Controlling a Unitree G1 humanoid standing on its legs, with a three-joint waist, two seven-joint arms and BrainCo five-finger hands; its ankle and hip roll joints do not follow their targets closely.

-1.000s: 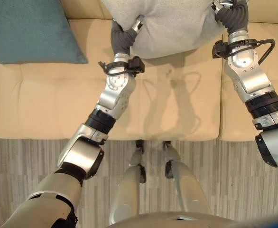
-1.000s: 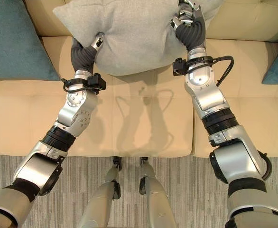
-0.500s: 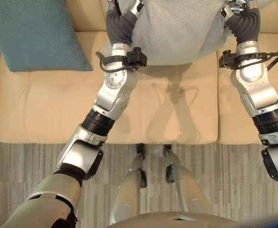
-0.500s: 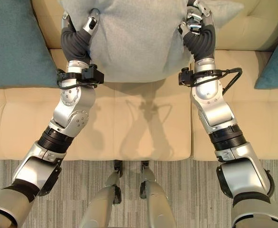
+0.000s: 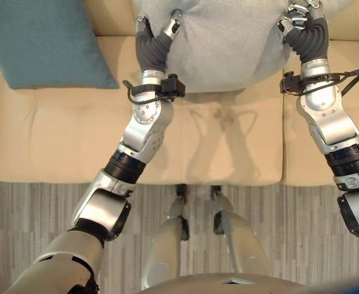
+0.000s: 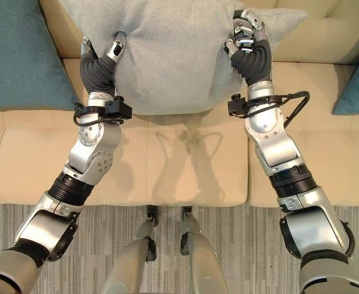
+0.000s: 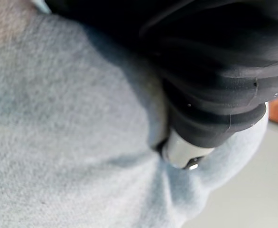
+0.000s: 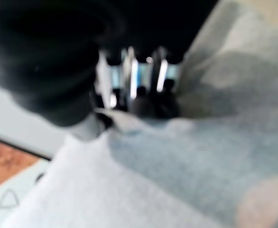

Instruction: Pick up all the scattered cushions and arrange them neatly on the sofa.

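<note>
Right eye view shows the grey cushion (image 6: 167, 55) held between both hands over the back part of the sofa (image 6: 185, 165). The left hand (image 6: 101, 61) pinches the cushion's left edge, and the right hand (image 6: 248, 43) has its fingers curled on the right edge. In the left wrist view the grey fabric is bunched around the thumb (image 7: 184, 152), so the hold looks firm. In the right wrist view the fingers (image 8: 129, 80) press into the cloth.

The lower edge of the cushion hangs above the cream seat, and its top reaches toward the backrest. One teal cushion (image 6: 17, 55) already leans at the left end of the sofa, and a second teal cushion (image 6: 357, 76) shows at the right edge.

I judge that the step in hand is placing: the cushion is at the sofa but not yet set down. The next move calls for lowering it until the bottom edge rests on the seat and the back leans on the backrest, roughly centred between the two teal ones. Only then should both hands let go together, otherwise it may tip forward.
</note>
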